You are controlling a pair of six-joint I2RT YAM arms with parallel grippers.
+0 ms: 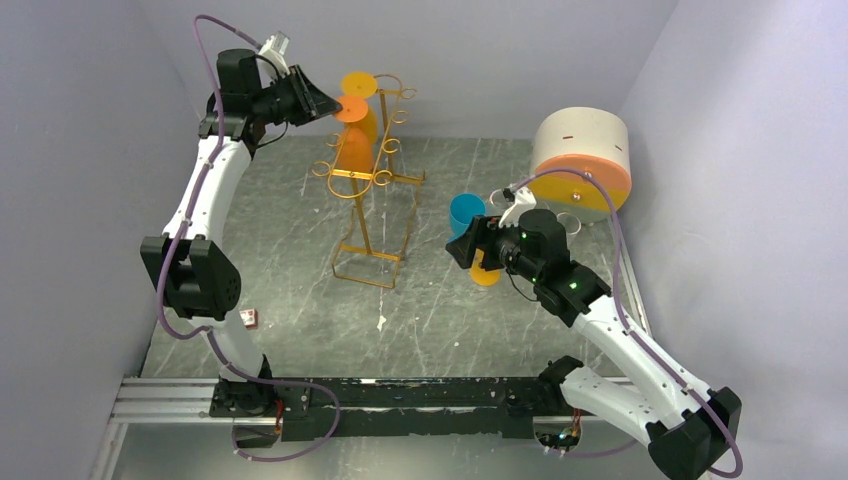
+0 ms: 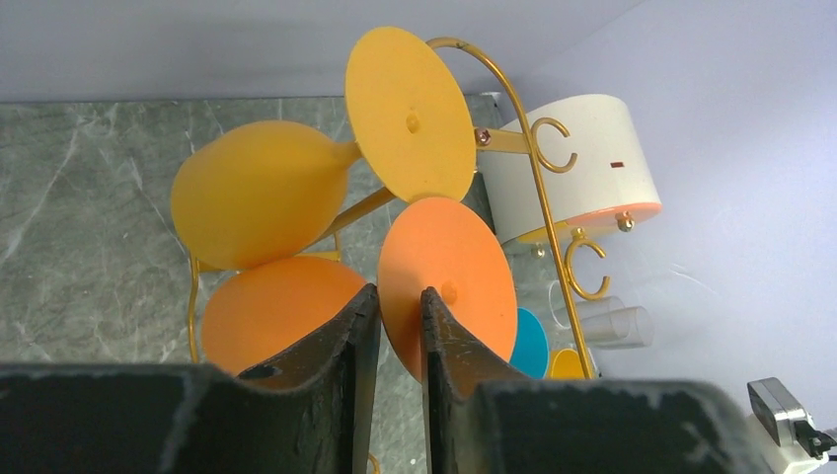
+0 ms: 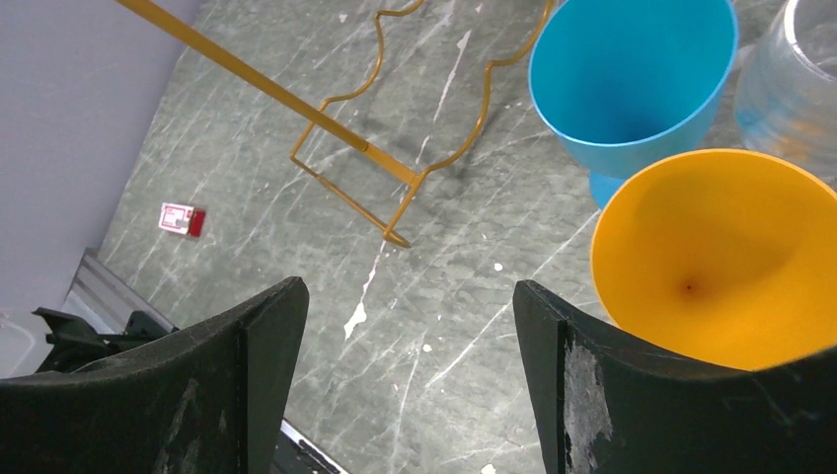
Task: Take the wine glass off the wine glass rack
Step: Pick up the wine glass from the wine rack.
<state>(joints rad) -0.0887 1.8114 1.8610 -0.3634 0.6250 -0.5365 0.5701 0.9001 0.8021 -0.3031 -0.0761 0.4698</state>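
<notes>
The wine glass rack is a gold wire stand in the middle of the table. Two wine glasses hang upside down at its top. One is yellow, with its foot uppermost. The other is orange. My left gripper is high at the rack's top left, closing on the rim of the orange glass's round foot. The stem is hidden. My right gripper is open and empty, right of the rack above the table.
A blue cup and a yellow cup stand upright close to my right gripper, with clear glasses behind them. A white drum with an orange end lies at the back right. A small red item lies front left.
</notes>
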